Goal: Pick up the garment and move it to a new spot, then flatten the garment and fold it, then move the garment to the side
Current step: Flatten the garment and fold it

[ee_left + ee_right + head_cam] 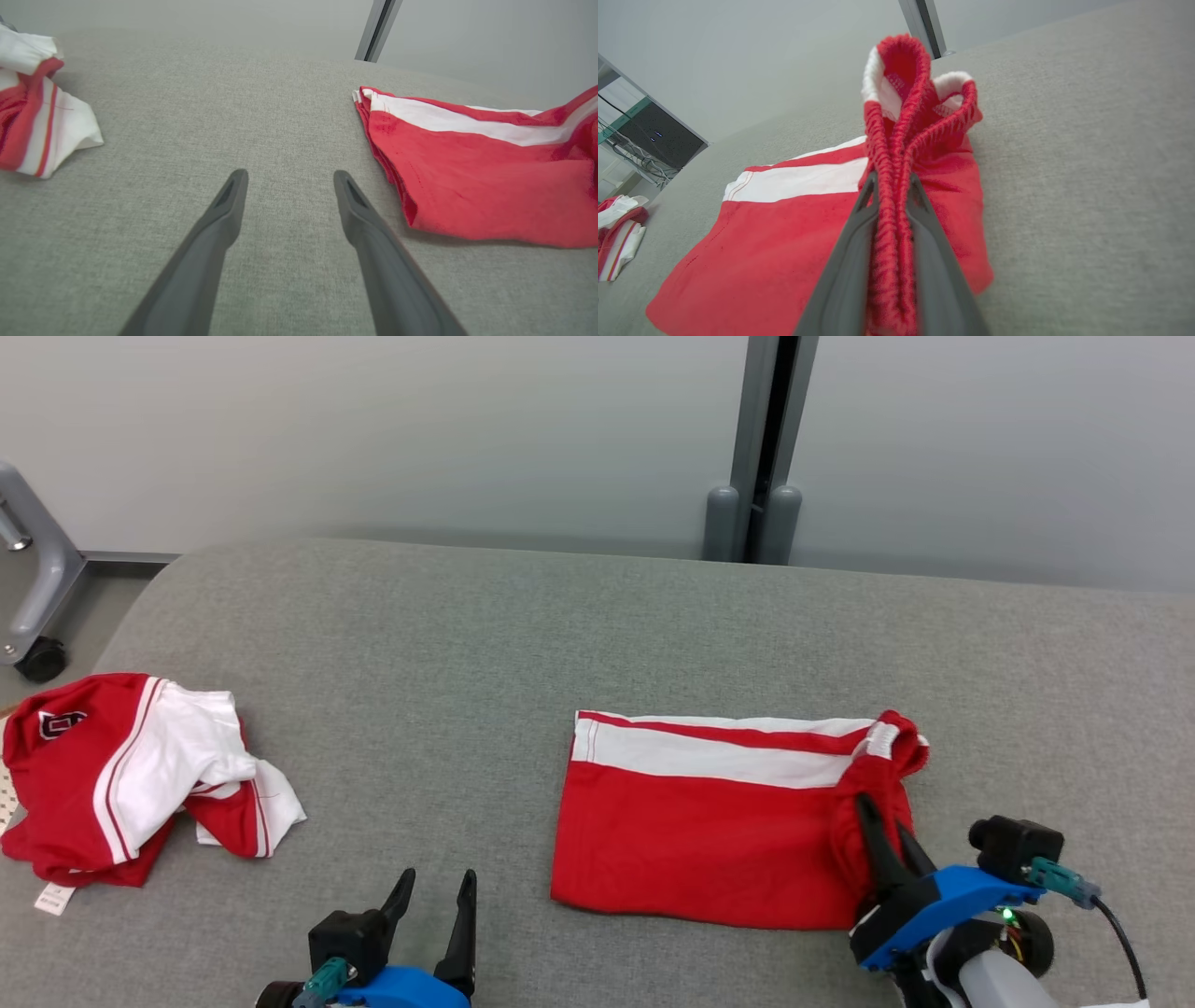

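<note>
On the grey padded surface [467, 635] in front of you, the folded red garment [700, 831] lies right of centre, with a white band along its far edge. The right gripper [885, 817] is at the garment's right end, where the cloth is bunched and pulled up off the flat.

From the head view you can only tell that the dark fingers are buried in that bunch. The right wrist view gives you the grip itself: the two fingers [850, 266] are drawn narrow and pinch a ribbed red edge [896, 116] between them. That edge stands up in a loop beyond the tips, with white showing on its inner side. The rest of the garment spreads flat to the left of the fingers in that view.

Your left gripper [289, 175] holds nothing. Its fingers are spread wide over bare grey fabric, just left of the garment's near left corner and apart from it. The left wrist view shows layered edges at that corner, which the head view does not resolve.

Well off to the left lies a second, crumpled red and white garment [131, 775], apart from both grippers. Behind the surface stand a grey post [761, 448] and a pale wall, and a wheeled grey frame [37, 588] is at the far left. Between the two garments the surface is bare.
</note>
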